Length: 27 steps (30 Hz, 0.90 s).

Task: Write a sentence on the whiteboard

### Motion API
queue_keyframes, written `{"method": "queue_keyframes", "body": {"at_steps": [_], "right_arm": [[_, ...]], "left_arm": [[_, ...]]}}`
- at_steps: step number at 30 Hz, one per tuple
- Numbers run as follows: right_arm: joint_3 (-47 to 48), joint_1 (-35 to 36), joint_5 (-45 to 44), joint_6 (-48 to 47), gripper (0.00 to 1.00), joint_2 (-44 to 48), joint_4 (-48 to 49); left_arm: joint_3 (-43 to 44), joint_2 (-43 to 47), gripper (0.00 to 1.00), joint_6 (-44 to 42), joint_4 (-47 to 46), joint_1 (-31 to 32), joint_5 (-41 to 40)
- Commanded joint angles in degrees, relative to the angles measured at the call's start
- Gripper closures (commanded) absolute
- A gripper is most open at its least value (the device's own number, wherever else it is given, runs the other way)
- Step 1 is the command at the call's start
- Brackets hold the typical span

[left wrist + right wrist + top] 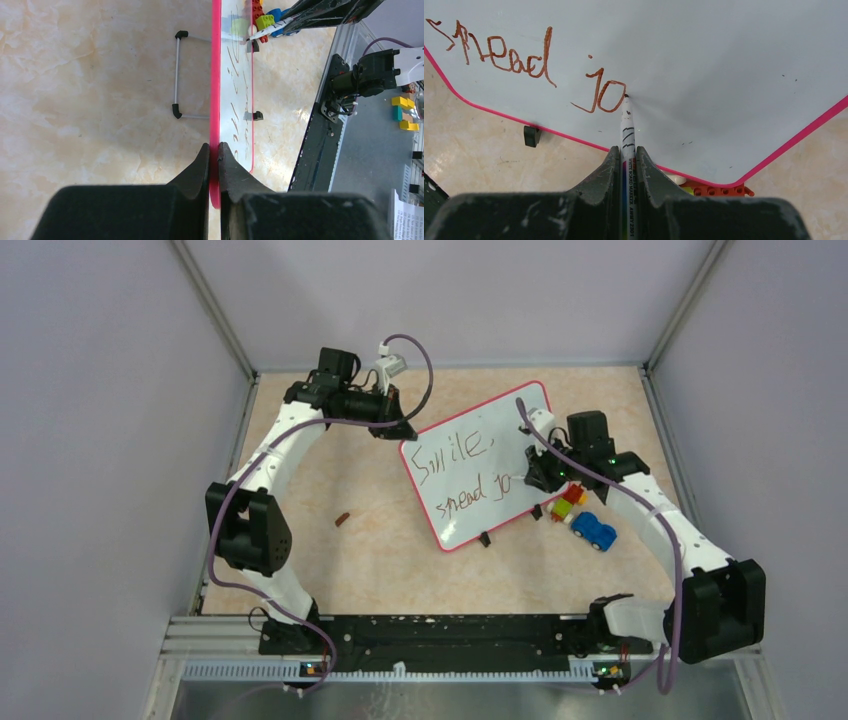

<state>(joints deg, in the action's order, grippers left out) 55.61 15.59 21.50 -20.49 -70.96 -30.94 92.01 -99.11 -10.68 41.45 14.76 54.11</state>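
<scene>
The whiteboard [480, 465] lies tilted mid-table, white with a red-pink rim. The sentence [465, 468] on it reads "Smile," above "spread jo". My left gripper [398, 427] is shut on the board's far-left rim; the left wrist view shows the pink rim [215, 90] edge-on, clamped between my jaws [214, 147]. My right gripper [535, 472] is shut on a white whiteboard marker [628, 130]. Its tip touches the board at the right side of the "o" in "jo" [600, 90]. The word "spread" [499, 50] shows at the upper left of the right wrist view.
A blue toy car [594, 530] and a stack of red, yellow and green bricks [567, 503] lie right of the board, under my right arm. A small brown piece [342, 519] lies on the table left of the board. A wire stand [177, 75] shows behind the board.
</scene>
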Motion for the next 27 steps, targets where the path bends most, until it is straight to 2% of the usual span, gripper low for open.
{"method": "queue_keyframes", "body": {"at_steps": [1, 9, 18, 27], "right_arm": [[2.9, -0.4, -3.2, 0.9, 1.00, -1.1, 4.1], [2.4, -1.0, -5.4, 1.8, 1.00, -0.2, 4.1], [-0.3, -1.1, -4.3, -0.5, 1.00, 0.6, 2.0], [1.1, -1.1, -3.8, -1.9, 1.00, 0.0, 0.4]], "left_arm": [[-2.3, -1.0, 1.00, -0.9, 3.8, 1.8, -1.2], [-2.2, -1.2, 1.00, -1.1, 3.8, 1.8, -1.3], [-1.9, -1.4, 1.00, -1.1, 3.9, 1.8, -1.0], [-1.9, -1.4, 1.00, -1.2, 4.1, 1.8, -1.2]]}}
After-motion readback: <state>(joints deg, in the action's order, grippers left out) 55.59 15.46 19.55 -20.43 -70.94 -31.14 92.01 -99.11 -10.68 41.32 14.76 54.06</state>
